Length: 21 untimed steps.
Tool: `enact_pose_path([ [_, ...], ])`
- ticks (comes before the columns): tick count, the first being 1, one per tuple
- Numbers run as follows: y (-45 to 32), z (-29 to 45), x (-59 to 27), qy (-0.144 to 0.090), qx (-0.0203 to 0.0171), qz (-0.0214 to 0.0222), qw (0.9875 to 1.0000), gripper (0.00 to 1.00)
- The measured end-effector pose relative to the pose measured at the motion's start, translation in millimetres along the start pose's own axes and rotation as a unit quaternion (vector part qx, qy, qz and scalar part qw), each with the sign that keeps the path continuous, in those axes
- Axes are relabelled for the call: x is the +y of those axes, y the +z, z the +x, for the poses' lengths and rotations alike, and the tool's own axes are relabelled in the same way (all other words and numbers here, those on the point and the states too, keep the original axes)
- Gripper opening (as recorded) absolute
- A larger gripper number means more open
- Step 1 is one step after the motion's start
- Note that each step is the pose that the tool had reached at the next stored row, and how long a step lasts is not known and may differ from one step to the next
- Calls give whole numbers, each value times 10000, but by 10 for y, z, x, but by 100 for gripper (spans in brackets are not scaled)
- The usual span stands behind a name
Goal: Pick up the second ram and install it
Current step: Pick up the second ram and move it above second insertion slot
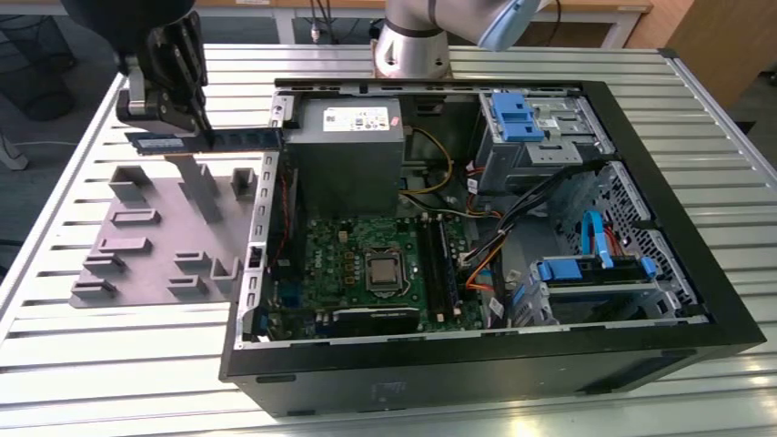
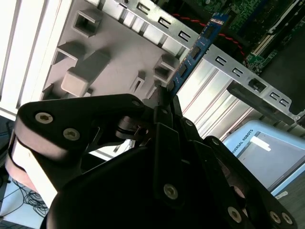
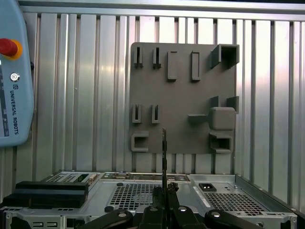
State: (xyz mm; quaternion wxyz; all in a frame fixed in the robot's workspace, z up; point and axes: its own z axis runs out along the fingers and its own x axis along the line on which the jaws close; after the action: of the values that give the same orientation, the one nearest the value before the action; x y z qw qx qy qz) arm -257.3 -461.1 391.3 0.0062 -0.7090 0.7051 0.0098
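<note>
Your arm's silver base joint stands upright — gripper hangs pointing down, jaws pinched on the second ram.

Ribbed metal table — on it a grey holder block and computer case (side open).

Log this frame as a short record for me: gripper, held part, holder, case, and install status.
gripper: shut on the second ram, to the exterior view's left of the case
second ram: held level above the grey holder, one end near the case wall
grey holder: flat on the slatted table
case: open, green motherboard exposed
install status: not yet done, ram outside the case
</note>
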Motion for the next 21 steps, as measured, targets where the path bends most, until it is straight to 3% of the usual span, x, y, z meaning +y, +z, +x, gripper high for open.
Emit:
enact_pose_path([
  [21,-1,2,-283,0,0,0,10000,14],
])
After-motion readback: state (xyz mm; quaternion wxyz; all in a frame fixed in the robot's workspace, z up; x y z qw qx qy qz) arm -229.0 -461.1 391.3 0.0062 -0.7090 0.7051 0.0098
